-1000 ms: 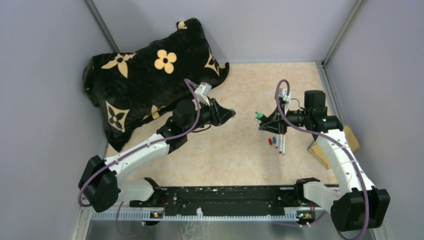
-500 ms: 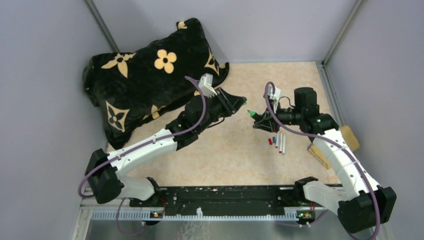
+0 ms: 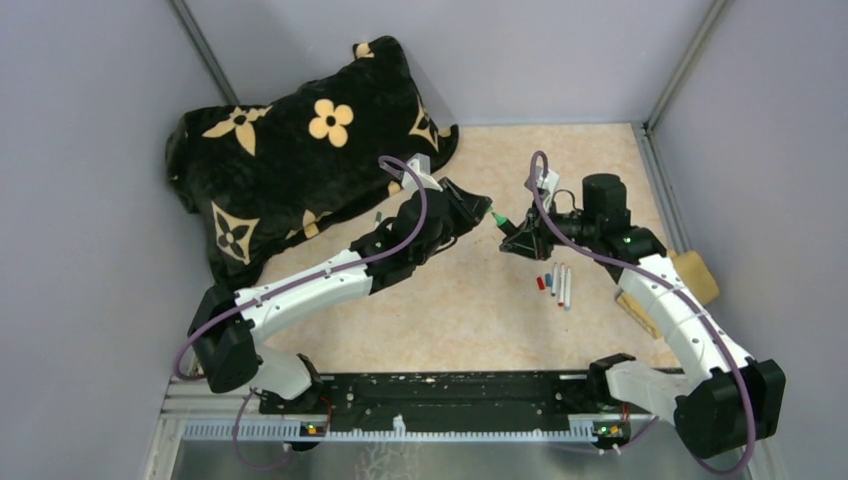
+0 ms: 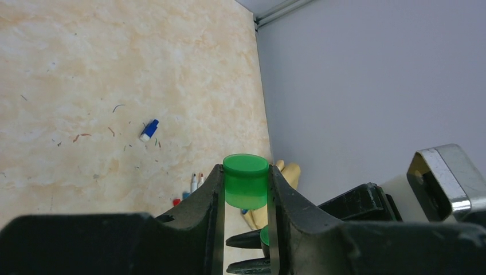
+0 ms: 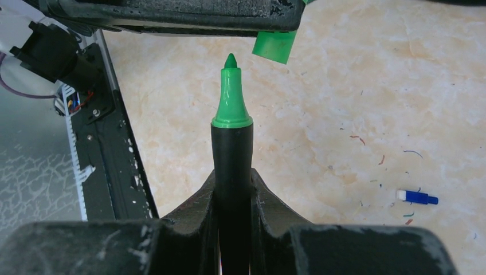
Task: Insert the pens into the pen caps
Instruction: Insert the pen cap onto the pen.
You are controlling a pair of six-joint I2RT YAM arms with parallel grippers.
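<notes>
1. The left gripper [image 4: 245,192] has its jaws partly closed on a short bright-green plastic pen cap [image 4: 245,182]. The cap sits upright between the two fingers, its flat end poking just past their tips.
2. The right gripper [image 5: 232,186] is clamped almost shut on a thick black marker pen [image 5: 231,154]. The barrel runs straight up the middle between the jaws, and its bare green conical tip [image 5: 231,91] sticks out well beyond them.
3. In the right wrist view the green cap hangs at the upper middle of the frame, just right of the pen's point. It is near the point but apart from it, and the tip is not inside the cap.
4. From above, the two grippers face each other nose to nose at the centre of the frame, over the beige marbled table [image 3: 450,320].
5. Right of centre, a few thin white-barrelled pens [image 3: 563,285] lie side by side on the table, with a tiny red cap [image 3: 541,283] just to their left.
6. A small blue stub with a white end [image 5: 417,197] lies alone at the lower right of the right wrist view.
7. A black plush cushion with tan flowers [image 3: 300,150] fills the upper left, and a tan folded cloth [image 3: 697,277] sits at the right edge.
</notes>
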